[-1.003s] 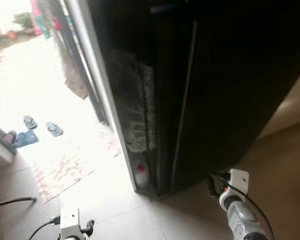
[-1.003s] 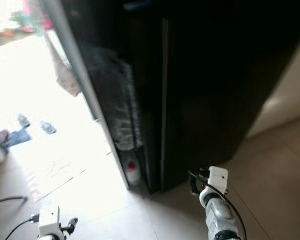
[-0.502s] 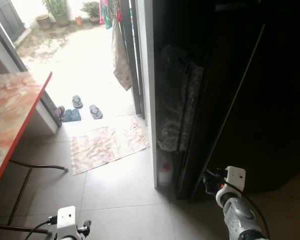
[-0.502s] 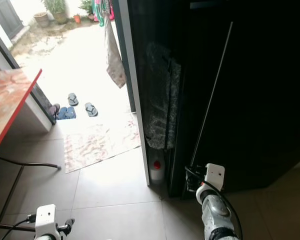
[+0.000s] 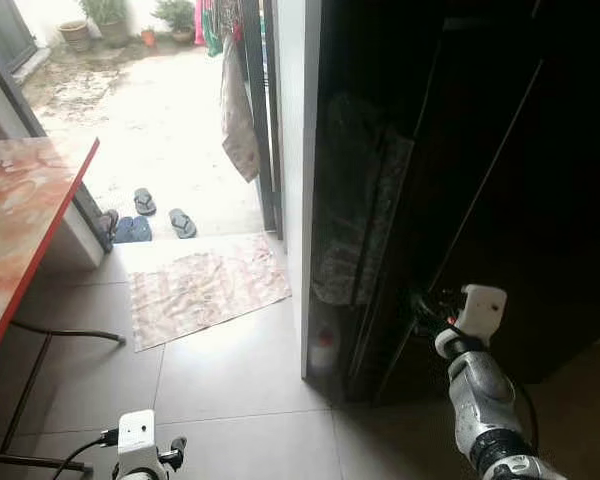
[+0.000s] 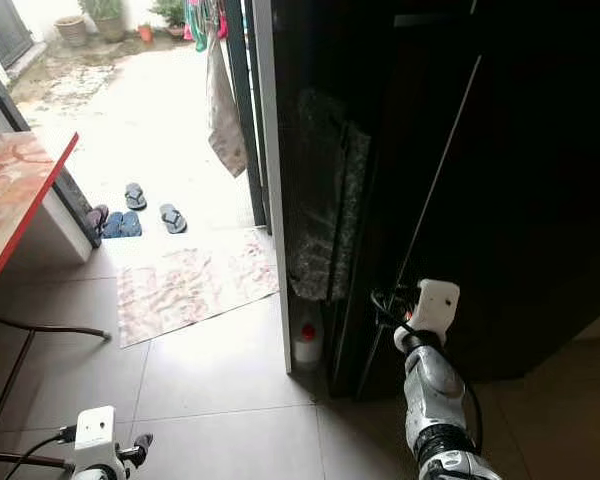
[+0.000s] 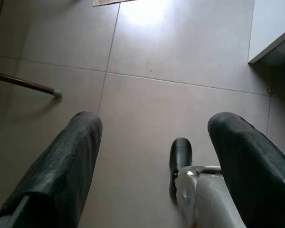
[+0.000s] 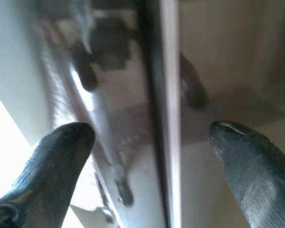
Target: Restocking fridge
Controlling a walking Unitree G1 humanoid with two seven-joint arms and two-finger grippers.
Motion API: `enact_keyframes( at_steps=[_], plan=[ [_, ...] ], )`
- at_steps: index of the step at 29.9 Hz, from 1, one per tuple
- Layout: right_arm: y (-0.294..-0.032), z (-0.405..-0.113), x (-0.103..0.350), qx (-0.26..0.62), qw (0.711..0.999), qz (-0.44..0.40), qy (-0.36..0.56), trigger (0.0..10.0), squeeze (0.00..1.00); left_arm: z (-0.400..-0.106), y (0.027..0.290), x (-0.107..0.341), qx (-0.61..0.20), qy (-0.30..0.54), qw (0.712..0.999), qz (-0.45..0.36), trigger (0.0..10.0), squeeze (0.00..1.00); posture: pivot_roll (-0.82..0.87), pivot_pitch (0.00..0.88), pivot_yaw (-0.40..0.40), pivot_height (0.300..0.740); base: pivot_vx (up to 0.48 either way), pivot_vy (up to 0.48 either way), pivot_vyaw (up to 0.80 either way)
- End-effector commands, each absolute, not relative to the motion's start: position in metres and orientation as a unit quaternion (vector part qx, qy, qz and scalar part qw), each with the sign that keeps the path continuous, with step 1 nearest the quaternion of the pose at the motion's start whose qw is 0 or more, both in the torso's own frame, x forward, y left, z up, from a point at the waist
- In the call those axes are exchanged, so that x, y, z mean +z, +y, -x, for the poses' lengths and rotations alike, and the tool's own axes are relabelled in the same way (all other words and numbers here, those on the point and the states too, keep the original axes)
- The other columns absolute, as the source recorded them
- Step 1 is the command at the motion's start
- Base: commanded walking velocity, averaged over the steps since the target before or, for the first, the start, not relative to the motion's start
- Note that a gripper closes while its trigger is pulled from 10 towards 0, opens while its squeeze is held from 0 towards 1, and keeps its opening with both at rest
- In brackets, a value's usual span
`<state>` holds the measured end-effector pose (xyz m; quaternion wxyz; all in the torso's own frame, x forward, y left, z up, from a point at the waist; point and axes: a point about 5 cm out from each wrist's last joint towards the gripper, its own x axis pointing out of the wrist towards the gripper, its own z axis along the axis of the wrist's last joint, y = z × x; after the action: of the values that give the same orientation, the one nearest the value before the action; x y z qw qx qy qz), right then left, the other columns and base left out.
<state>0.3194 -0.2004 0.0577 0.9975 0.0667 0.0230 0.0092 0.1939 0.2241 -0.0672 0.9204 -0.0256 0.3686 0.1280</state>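
Note:
The fridge (image 5: 540, 200) is a tall black cabinet on the right, its front dark. A thin silver strip (image 6: 435, 180) runs down its door edge. My right gripper (image 6: 385, 303) is raised close to that edge at low height. In the right wrist view the right gripper (image 8: 152, 156) is open, its fingertips (image 8: 61, 152) on either side of the silver strip (image 8: 168, 95), apart from it. My left gripper (image 7: 152, 152) hangs low and open over bare floor tiles, holding nothing.
A grey cloth (image 5: 355, 220) hangs in the gap left of the fridge, above a white bottle with a red cap (image 5: 323, 352) on the floor. A white door post (image 5: 298, 150) stands beside it. A floor mat (image 5: 205, 288), sandals (image 5: 160, 215) and a red-edged table (image 5: 20, 220) lie to the left.
The head view has swung from a blurred tilt to a steady look at the doorway and fridge. My right gripper has risen and come closer to the fridge's door edge.

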Motion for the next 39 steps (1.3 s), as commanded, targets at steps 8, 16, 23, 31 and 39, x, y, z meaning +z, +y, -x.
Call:
enact_keyframes(
  at_steps=[8,16,23,31,39],
  plan=[
    [-0.181,-0.349,0.092,0.075,0.996,-0.039,-0.005,10.0,0.0,-0.188,0.224,-0.07,0.134,0.375,0.917,0.023,10.0,0.0,-0.01,0.022,0.01,0.74,0.0,0.0,0.0],
    [-0.164,-0.37,0.117,0.102,0.994,-0.041,-0.012,10.0,0.0,-0.188,0.227,-0.07,0.138,0.372,0.918,0.022,10.0,0.0,0.0,0.014,0.011,0.74,0.0,0.0,0.0],
    [-0.151,-0.378,0.125,0.117,0.992,-0.045,-0.006,10.0,0.0,-0.189,0.228,-0.069,0.139,0.37,0.918,0.021,10.0,0.0,0.0,0.012,0.012,0.74,0.0,0.0,0.0],
    [-0.137,-0.386,0.136,0.124,0.99,-0.066,0.0,10.0,0.0,-0.188,0.228,-0.069,0.139,0.37,0.918,0.021,10.0,0.0,0.01,0.013,0.012,0.74,0.0,0.0,0.0],
    [-0.138,-0.383,0.129,0.115,0.991,-0.071,0.006,10.0,0.0,-0.188,0.226,-0.07,0.138,0.37,0.918,0.024,10.0,0.0,0.01,0.018,0.009,0.74,0.0,0.0,0.0]
  ],
)
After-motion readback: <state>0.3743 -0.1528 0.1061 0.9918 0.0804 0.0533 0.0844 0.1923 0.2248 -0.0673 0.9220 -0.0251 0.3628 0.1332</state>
